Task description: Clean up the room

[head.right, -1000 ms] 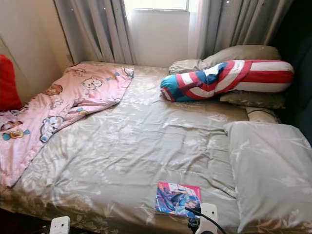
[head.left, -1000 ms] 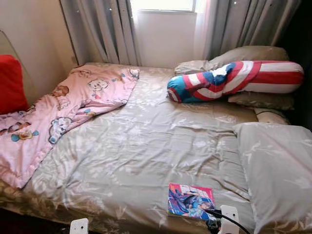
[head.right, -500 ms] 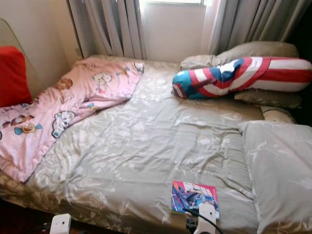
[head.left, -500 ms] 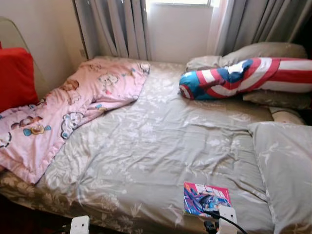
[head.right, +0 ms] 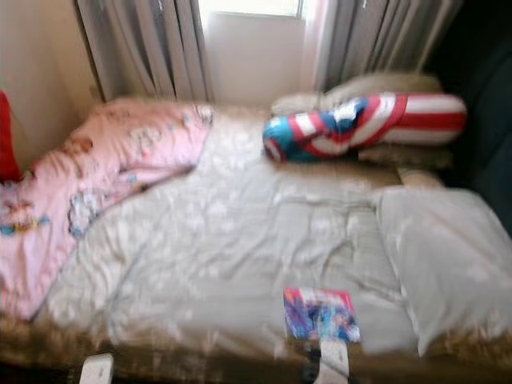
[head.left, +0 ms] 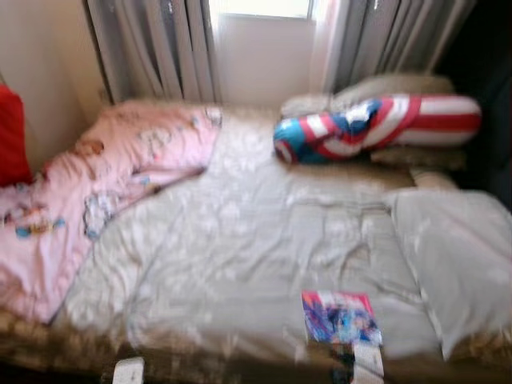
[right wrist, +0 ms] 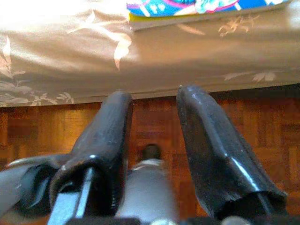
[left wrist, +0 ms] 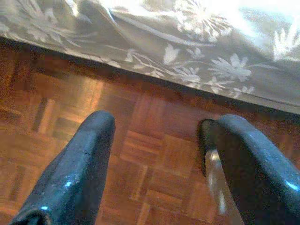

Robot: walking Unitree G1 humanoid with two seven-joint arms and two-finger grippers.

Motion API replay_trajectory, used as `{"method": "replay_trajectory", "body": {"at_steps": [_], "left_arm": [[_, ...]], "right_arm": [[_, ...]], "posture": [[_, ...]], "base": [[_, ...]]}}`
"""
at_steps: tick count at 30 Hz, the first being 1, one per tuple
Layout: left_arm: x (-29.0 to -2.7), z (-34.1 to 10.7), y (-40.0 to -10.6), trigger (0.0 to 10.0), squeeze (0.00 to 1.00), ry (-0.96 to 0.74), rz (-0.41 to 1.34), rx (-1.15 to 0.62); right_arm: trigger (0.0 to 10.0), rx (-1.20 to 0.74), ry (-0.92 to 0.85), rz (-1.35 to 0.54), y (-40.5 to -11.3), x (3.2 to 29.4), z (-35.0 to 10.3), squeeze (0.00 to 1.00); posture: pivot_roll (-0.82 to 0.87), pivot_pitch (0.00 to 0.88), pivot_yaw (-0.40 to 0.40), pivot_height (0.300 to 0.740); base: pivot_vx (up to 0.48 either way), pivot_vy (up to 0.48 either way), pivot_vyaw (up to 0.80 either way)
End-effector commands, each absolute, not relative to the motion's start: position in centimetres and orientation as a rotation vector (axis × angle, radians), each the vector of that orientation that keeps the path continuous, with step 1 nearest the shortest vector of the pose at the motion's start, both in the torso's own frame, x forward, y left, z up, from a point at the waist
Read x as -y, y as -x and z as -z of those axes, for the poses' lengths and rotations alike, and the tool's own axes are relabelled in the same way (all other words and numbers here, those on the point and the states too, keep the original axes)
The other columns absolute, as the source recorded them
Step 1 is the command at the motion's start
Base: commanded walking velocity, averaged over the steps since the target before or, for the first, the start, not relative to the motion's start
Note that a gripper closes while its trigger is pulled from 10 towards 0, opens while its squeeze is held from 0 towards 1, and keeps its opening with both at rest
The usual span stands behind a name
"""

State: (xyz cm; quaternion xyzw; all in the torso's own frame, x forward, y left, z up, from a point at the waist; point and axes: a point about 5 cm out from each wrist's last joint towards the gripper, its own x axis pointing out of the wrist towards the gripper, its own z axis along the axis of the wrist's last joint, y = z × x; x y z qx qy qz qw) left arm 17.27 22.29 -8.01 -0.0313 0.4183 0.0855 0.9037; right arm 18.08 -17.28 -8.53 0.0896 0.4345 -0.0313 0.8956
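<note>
A wide bed (head.left: 240, 240) takes up most of the blurred head views, covered by a soft grey-beige quilt printed with pale leaf and flower sprigs and creased into shallow folds. At the lower middle of the frame, near the bed's front edge, lies a thin, glossy comic book (head.left: 339, 316), flat and rectangular, its cover bright pink and blue. A pink cartoon-print blanket (head.left: 88, 192) is rumpled across the left side of the bed, with a red cushion (head.left: 10, 136) at the far left edge. At the upper right rests a long cylindrical bolster (head.left: 376, 128) striped red, white and blue, lying on flat grey pillows; a larger grey pillow (head.left: 452, 256) fills the right side. Pleated grey curtains (head.left: 152, 48) hang along the top.

In the left wrist view, the left gripper (left wrist: 157, 140) hangs over brown parquet floor (left wrist: 154, 154), its smooth black fingers spread apart and holding nothing. In the right wrist view, the right gripper (right wrist: 154, 112) is likewise parted and empty, pointing at the quilt's hanging edge just below the comic book (right wrist: 201, 9).
</note>
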Motion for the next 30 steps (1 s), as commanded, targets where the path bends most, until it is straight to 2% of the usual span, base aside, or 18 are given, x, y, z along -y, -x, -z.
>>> {"method": "replay_trajectory", "body": {"at_steps": [1, 30], "left_arm": [[-23.14, 8.30, -16.24, 10.0, 0.00, 0.048, -0.199, -0.896], [-23.03, 8.34, -16.23, 10.0, 0.00, 0.046, -0.200, -0.900]], "right_arm": [[10.0, -0.915, -0.193, 0.060, -17.85, 16.84, 8.69, 0.00], [10.0, -0.917, -0.200, 0.054, -17.78, 16.47, 8.75, 0.00]], "posture": [[0.04, 0.058, 0.007, 0.740], [0.04, 0.053, 0.007, 0.740]], "base": [[0.000, 0.480, 0.00], [0.000, 0.480, 0.00]]}}
